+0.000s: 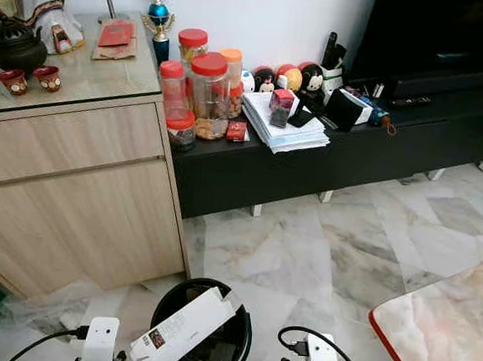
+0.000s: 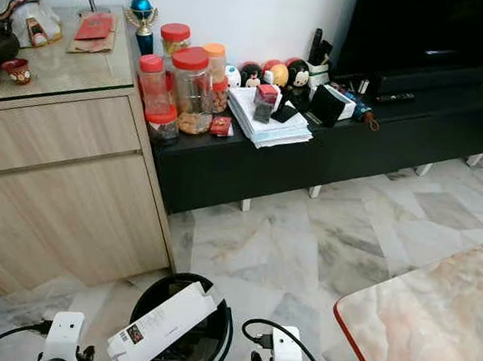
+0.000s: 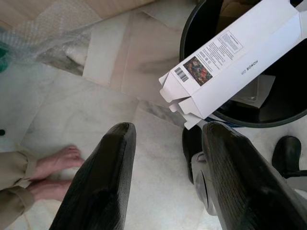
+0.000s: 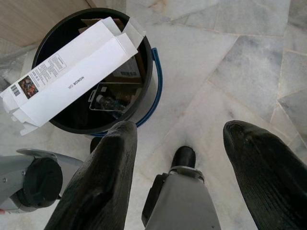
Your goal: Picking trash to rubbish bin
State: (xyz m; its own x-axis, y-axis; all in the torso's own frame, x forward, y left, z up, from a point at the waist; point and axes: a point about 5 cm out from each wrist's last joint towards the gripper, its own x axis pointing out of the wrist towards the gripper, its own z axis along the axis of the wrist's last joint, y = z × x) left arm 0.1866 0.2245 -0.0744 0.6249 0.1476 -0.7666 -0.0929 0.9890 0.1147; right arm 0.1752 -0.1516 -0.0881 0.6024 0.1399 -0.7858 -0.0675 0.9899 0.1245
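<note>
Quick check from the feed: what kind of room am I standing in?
Most likely a home living room: a low black TV console under a dark screen, snack jars and papers on it, a wooden cabinet alongside, marble floor, and the rubbish bin at your feet.

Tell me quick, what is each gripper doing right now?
Left gripper: open, holding nothing, over the floor beside the black bin.
Right gripper: open, holding nothing, beside that bin.
The white carton lies across the bin's rim.

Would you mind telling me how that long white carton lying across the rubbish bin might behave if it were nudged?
The white carton looks empty, its end flaps open, so probably light and crushable. It bridges the black bin's rim and overhangs, so a nudge may tip it.
</note>
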